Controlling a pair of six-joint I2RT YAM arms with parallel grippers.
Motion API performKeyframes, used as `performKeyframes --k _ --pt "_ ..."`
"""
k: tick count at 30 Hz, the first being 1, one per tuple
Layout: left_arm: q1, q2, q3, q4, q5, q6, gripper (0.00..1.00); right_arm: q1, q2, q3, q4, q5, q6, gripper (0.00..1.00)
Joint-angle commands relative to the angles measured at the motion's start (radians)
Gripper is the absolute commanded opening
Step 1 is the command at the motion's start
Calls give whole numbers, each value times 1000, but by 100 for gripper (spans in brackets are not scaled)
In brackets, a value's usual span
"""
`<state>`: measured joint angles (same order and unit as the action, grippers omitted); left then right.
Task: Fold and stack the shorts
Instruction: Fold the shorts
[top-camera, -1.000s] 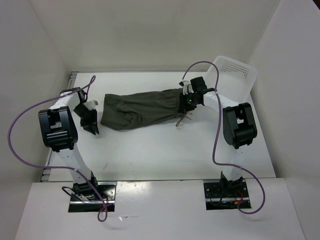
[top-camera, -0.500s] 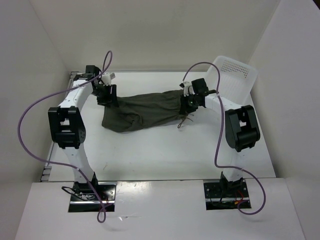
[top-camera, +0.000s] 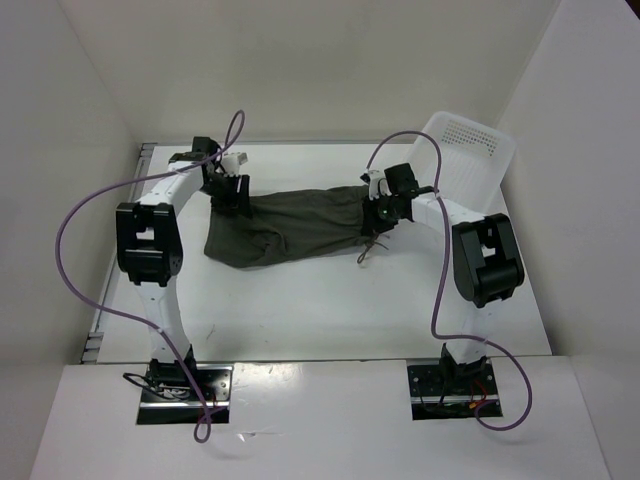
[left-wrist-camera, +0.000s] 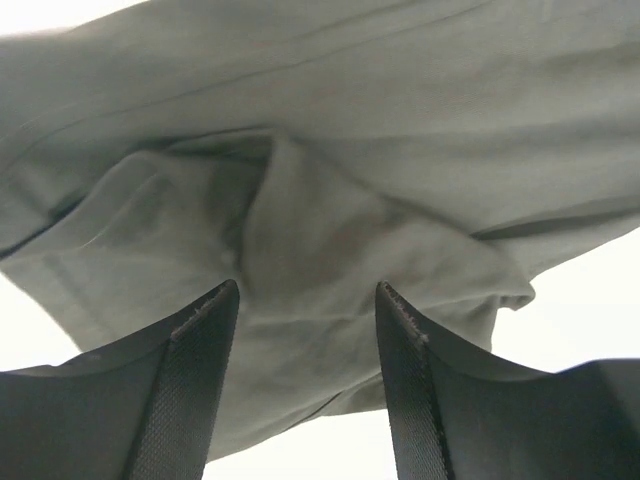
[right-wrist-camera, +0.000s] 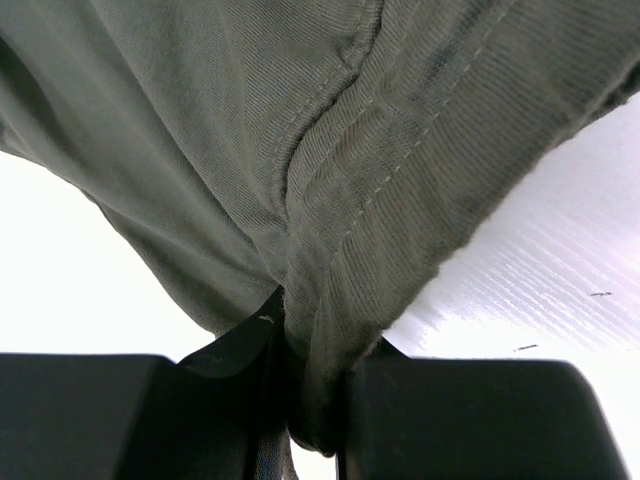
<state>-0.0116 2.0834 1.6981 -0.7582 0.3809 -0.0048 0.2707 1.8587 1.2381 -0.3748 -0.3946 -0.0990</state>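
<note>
The dark olive-green shorts (top-camera: 290, 222) lie bunched across the middle of the table, legs to the left, waistband to the right. My left gripper (top-camera: 233, 195) is open at the upper left corner of the shorts; in the left wrist view its fingers (left-wrist-camera: 205, 330) straddle a fold of the leg fabric (left-wrist-camera: 320, 230). My right gripper (top-camera: 380, 208) is shut on the waistband end; in the right wrist view a ridge of fabric (right-wrist-camera: 330, 300) is pinched between the jaws. The drawstring (top-camera: 368, 246) hangs just below the waistband.
A white perforated plastic basket (top-camera: 470, 155) stands tilted at the back right, close behind the right arm. White walls enclose the table on three sides. Purple cables loop from both arms.
My left arm has swung from the left of the shorts up and right to the shorts' upper left corner. The right gripper has kept its hold, shifting only slightly.
</note>
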Motion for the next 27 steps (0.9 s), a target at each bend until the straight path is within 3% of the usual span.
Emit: performKeyframes --k 1,6,12,14,17,20,21,22,23,27 --pt "-10 26 32 23 39 5 63 9 -69 -9 33 -4 -15 0" --pt "-28 60 41 1 -7 5 53 9 -69 -9 33 -4 -24 0" --pt "-28 18 32 -12 -112 5 53 9 -69 0 33 -4 -24 0" --pt "-28 9 20 -12 -140 5 58 9 -69 0 33 -13 -24 0" --pt "-28 9 11 -12 -71 5 58 9 -59 10 33 -13 -24 0" --pt "-28 20 2 -21 54 5 39 9 -59 20 33 -13 -24 0" --pt "-28 20 14 -35 73 5 29 9 -59 20 33 -13 -24 0" --pt "-28 32 14 -44 85 5 9 9 -59 20 33 -13 -24 0" --pt "-28 32 14 -53 96 5 2 9 -59 20 33 -13 -34 0" --pt "21 -32 25 -143 53 5 0 9 -82 20 33 -13 -59 0"
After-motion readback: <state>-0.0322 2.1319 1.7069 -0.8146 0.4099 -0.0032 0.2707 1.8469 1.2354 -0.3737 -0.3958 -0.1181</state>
